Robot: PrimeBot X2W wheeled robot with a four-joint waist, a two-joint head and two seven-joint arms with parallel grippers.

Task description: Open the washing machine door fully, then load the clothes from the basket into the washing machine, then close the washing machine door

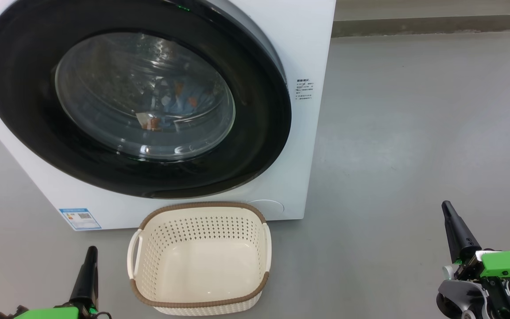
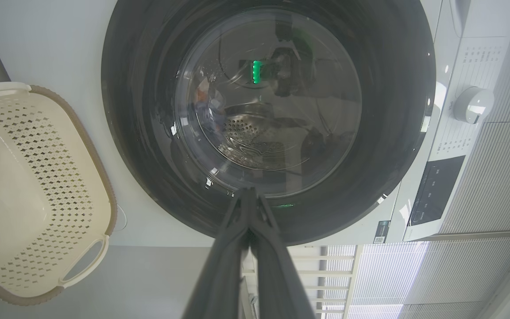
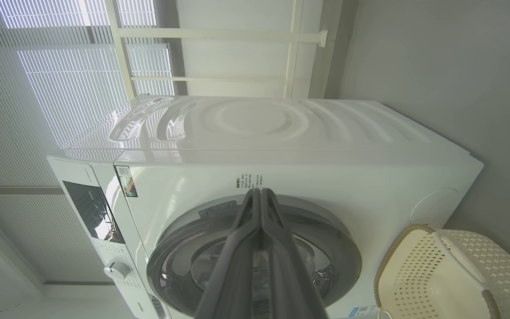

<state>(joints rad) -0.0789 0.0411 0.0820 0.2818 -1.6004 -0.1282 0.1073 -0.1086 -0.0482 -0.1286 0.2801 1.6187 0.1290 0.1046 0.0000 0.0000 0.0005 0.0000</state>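
Observation:
The white washing machine [image 1: 301, 53] fills the upper left of the head view, and its round black door [image 1: 25, 79] lies flush against the front. Through the glass window I make out light-blue clothes [image 1: 184, 99] with orange patches inside the drum. On the floor in front stands the cream basket [image 1: 199, 254], nothing in it. My left gripper [image 1: 90, 253] is shut at the lower left, beside the basket. My right gripper [image 1: 446, 207] is shut at the lower right, well away from both. In the wrist views the door [image 2: 140, 133] [image 3: 343, 261] is seen behind closed fingertips.
Bare grey floor [image 1: 414, 133] stretches to the right of the machine up to a wall skirting [image 1: 432, 24]. The machine's control panel with a round knob [image 2: 472, 104] sits above the door. A blue label [image 1: 79, 218] is stuck low on the front.

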